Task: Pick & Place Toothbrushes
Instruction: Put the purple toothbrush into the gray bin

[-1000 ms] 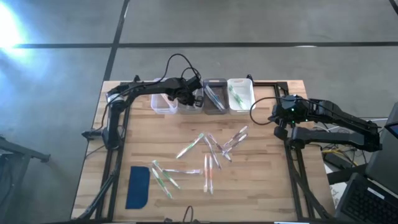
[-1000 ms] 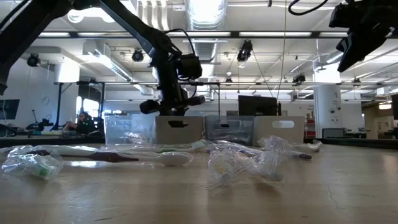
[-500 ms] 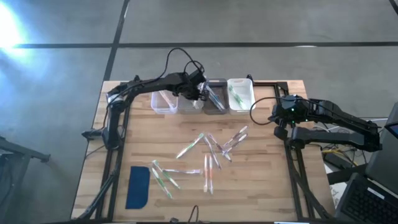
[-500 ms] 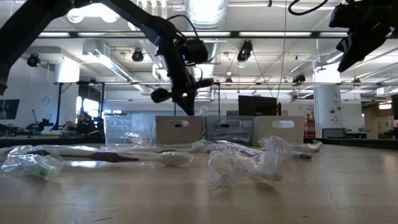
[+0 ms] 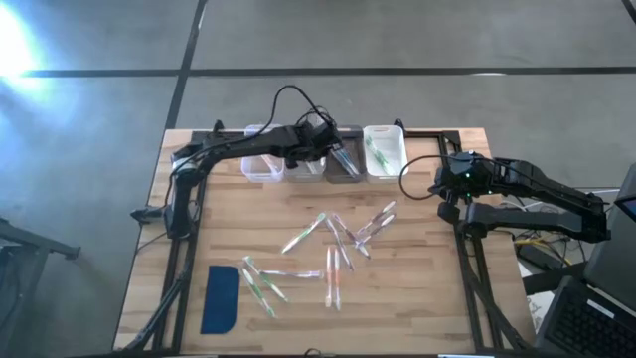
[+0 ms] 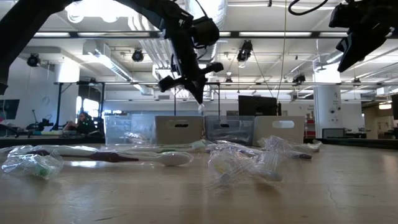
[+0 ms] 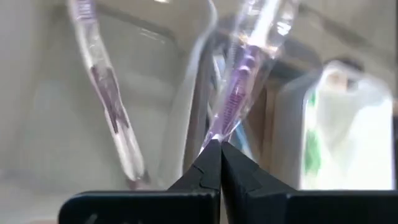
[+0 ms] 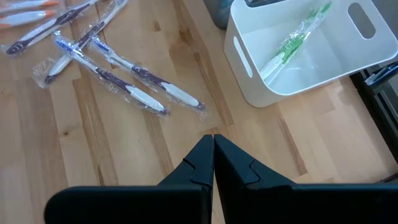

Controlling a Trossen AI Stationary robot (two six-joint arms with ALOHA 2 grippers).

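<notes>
Pale wooden slatted table [image 5: 417, 298] carries a loose scatter of thin wrapped toothbrushes [image 5: 333, 249] across its middle, translucent with green, pink and purple accents. Flat dark-blue rounded pad [image 5: 221, 298] lies near the front left corner, well apart from the scatter.

Four small rectangular plastic bins stand in a row along the far edge: a clear bin [image 5: 260, 164] at the left, a white one beside it mostly under the arm, a grey translucent bin [image 5: 345, 154] and a white bin [image 5: 385, 151] at the right. The right white bin holds a green-accented wrapped toothbrush [image 8: 292, 43].

Left gripper [image 7: 219, 146] hangs above the middle bins, jaws pressed together on the tail end of a purple-accented wrapped toothbrush [image 7: 239, 93]. In the low view that brush still reaches down below the bin rims. A second purple toothbrush [image 7: 106, 99] lies in the bin below it.

Right gripper [image 8: 213, 140] waits over the table's right edge, near the white bin, jaws together and holding nothing. Wrapped toothbrushes lie on the wood ahead of it.
</notes>
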